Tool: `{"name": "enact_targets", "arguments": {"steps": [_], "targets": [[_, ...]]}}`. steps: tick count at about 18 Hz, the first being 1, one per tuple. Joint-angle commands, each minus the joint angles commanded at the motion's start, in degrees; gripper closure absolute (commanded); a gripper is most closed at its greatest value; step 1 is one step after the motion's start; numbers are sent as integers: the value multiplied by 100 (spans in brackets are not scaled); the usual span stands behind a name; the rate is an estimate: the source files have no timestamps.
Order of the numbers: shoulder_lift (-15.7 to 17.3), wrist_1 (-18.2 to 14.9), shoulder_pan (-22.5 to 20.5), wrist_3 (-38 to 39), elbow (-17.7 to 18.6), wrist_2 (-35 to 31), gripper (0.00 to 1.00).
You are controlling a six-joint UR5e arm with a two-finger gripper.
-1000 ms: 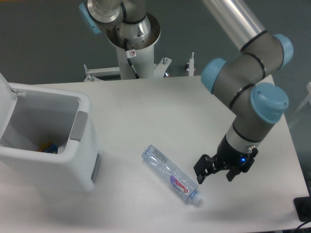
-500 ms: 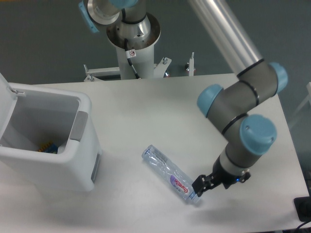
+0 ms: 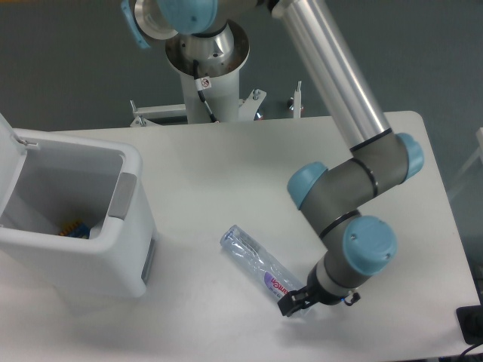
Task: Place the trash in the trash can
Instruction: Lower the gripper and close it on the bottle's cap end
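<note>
A: What is the biggest thing on the tabletop (image 3: 249, 166)?

B: The trash can (image 3: 83, 219), at the left. It is a white boxy plastic bin with a grey side panel, lid up. Inside lies something small, blue and orange.

A: And the end effector (image 3: 293, 303)?

B: It is low at the cap end of the bottle (image 3: 264, 270). It is fully open.

A: The bottle?

B: Clear, crinkled plastic, lying on its side right of the bin.

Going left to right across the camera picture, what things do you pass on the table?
White boxy plastic trash can with its lid open → clear plastic water bottle lying on its side → black two-finger gripper at the bottle's cap end.
</note>
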State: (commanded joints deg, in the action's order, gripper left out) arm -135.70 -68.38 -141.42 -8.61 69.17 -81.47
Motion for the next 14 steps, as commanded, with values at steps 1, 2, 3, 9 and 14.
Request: {"name": "enact_targets", "arguments": {"steps": [1, 2, 3, 9, 14], "targets": [[18, 0, 0, 9, 44, 9, 0], [9, 0, 0, 0, 70, 0, 0], [18, 0, 0, 9, 88, -9, 0], [70, -26, 88, 9, 149, -62, 12], [237, -9, 79, 0, 369, -62, 27]]}}
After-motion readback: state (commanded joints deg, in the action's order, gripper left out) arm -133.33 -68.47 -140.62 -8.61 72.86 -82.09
